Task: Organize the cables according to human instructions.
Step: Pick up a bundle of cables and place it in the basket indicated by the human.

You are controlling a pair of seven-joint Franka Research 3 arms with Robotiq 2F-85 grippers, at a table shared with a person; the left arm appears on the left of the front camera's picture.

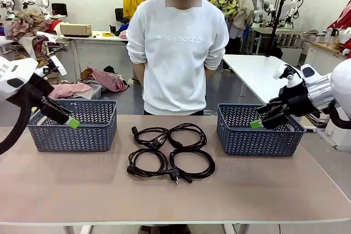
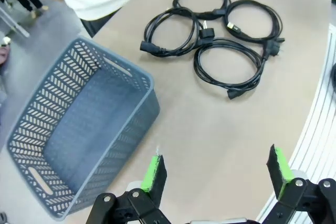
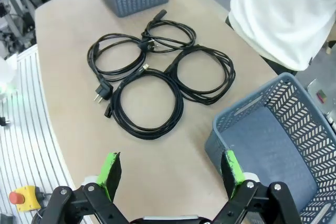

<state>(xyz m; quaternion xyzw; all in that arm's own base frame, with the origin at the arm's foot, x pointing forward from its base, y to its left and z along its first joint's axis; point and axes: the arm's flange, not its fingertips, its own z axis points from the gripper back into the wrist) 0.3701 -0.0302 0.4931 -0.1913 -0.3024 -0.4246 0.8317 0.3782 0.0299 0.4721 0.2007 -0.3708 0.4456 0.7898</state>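
The 4 cables (image 3: 149, 134) lie in the middle of the table (image 1: 274, 190), 2 coils toward the far edge and 2 toward the near edge, neighbours touching or overlapping where their loops and plugs meet. They look light and floppy. I see no ties on the loops, so a lifted coil will likely sag and spread, with its hard plug dangling. The best hold seems to be across the bunched strands on a coil's outer side, away from its neighbours.

The left basket (image 1: 71, 135) sits by the far left corner and the right basket (image 1: 258, 141) by the far right; both are empty. The left gripper (image 2: 215, 169) hovers over its basket's near rim, jaws wide apart and holding nothing. The right gripper (image 3: 170, 174) does likewise. A person (image 1: 178, 53) stands at the far edge.
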